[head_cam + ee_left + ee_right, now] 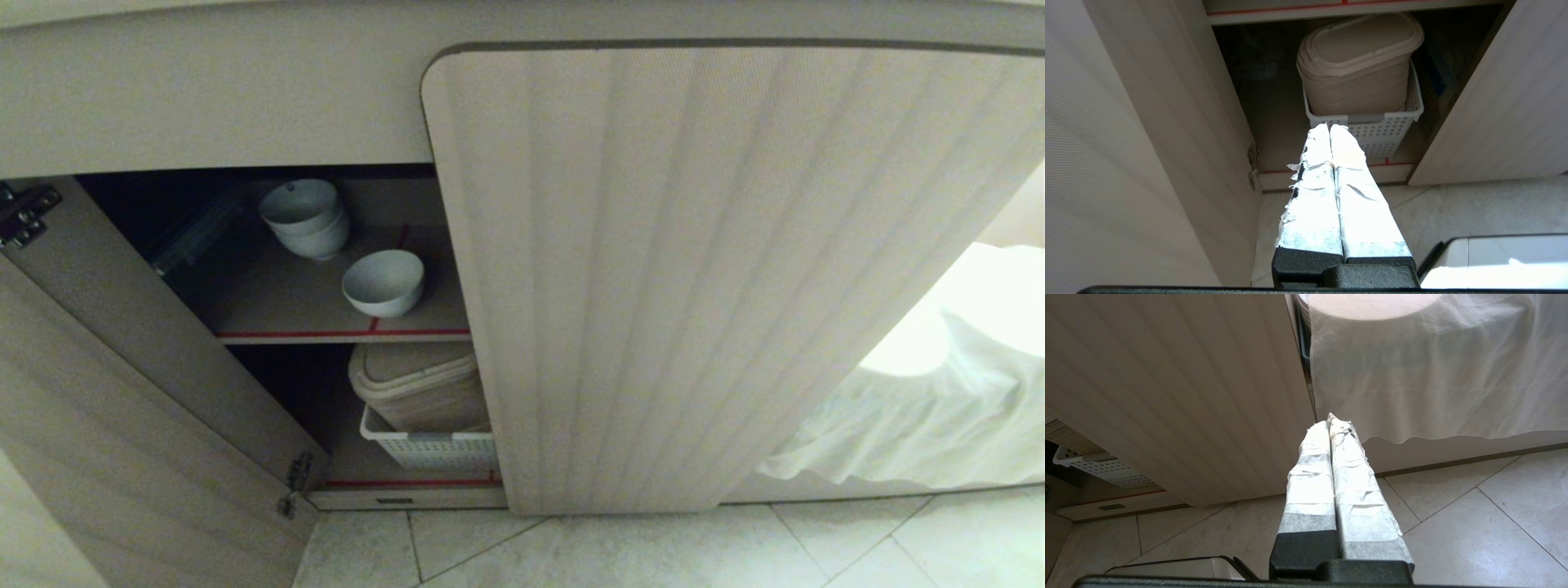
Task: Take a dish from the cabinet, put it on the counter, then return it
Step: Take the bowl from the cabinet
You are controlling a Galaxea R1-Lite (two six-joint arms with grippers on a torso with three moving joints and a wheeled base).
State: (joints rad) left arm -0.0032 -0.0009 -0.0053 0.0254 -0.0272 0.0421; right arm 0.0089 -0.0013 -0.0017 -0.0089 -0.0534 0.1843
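Both arms hung low before the cabinet (694,269), outside the head view; the left gripper (1329,128) aimed at the white basket (1384,130) on the bottom shelf, the right gripper (1329,424) at the shut door's edge — fingers pressed together on each; the bowl (383,282) sat on the upper shelf (326,333) near the stacked bowls (306,217); the bench (204,90) showed only its front edge.
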